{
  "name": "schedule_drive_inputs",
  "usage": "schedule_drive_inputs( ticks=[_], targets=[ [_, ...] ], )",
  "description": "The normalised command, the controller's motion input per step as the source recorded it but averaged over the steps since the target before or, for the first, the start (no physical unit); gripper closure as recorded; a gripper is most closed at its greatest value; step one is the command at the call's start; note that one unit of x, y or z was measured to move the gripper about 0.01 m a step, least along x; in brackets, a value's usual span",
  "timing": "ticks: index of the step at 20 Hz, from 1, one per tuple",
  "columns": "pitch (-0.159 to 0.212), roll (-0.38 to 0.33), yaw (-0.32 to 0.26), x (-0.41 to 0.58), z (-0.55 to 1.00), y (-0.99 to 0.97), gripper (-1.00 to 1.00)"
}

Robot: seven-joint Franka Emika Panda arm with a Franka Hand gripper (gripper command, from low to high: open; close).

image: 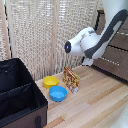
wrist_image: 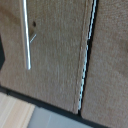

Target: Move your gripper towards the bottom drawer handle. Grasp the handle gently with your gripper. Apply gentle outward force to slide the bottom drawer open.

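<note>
Two bowls lie between bin and dresser.

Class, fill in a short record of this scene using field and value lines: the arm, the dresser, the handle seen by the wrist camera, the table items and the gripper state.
arm: white robot arm reaching toward the exterior view's right
dresser: dark-brown drawer fronts at the exterior view's right edge
handle: silver bar on a brown drawer front, in the wrist view
which drawer: cannot tell
bowls: yellow bowl and blue bowl on the wooden table
bin: black fabric box
gripper: open
</note>
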Motion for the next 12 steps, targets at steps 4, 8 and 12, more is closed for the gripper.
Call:
schedule_drive_inputs(
  ticks=[4,8,12],
  targets=[
    [0.0,-0.191,0.069,0.191,-0.23,-0.28,-1.0],
    [0.0,-0.15,0.065,0.087,-0.25,-0.25,-1.0],
    [-0.002,-0.037,0.056,0.004,-0.3,-0.4,-1.0]
  ],
)
